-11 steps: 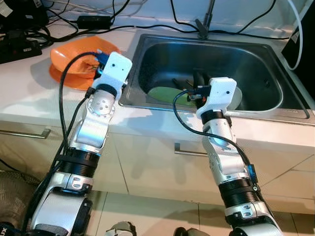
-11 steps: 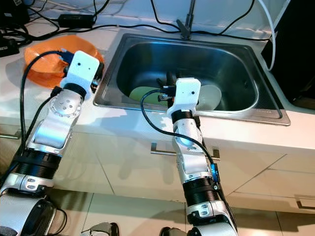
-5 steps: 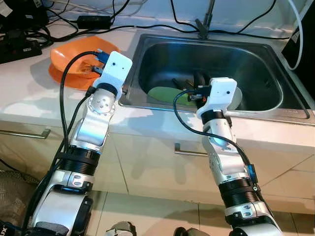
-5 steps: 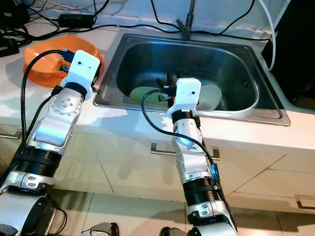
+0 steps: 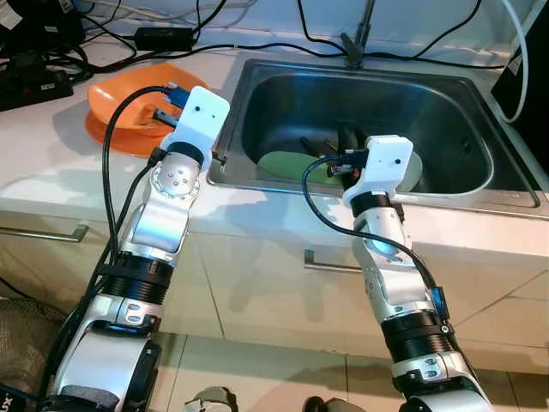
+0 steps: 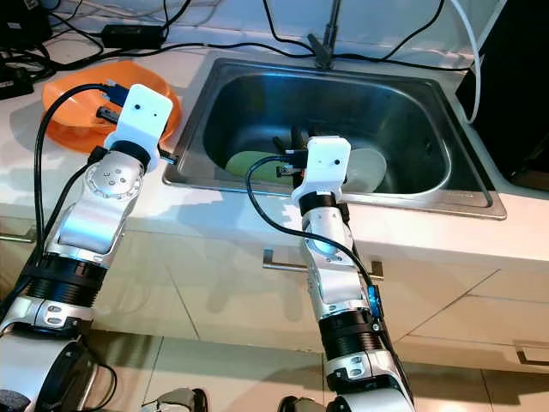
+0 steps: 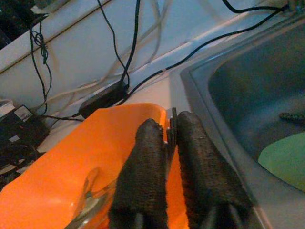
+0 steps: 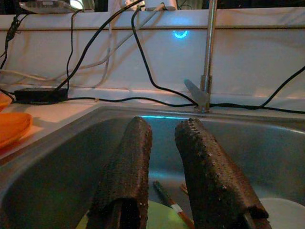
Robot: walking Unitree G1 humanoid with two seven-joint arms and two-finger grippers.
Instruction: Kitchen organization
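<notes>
In the upper left of the head view I have the left gripper over the orange bowl, which sits on the white desk just left of the sink. Through the left wrist camera its two black fingers are pressed nearly together, with a thin dark edge caught between their tips; I cannot tell what that thin thing is. Something glassy or metallic lies inside the bowl below the fingers, too blurred for me to name.

My right gripper sits at the centre of the frame, reaching over the front rim of the sink. Its fingers are parted by a modest gap and have hold of nothing. Beneath them in the basin lies a green plate with a chopstick resting across it, and a white plate lies just to its right, near the front wall of the basin.

At the top centre the faucet rises from the back edge of the sink. Black cables trail across the desk along the wall, and a black power adapter lies at the upper left behind the bowl.
</notes>
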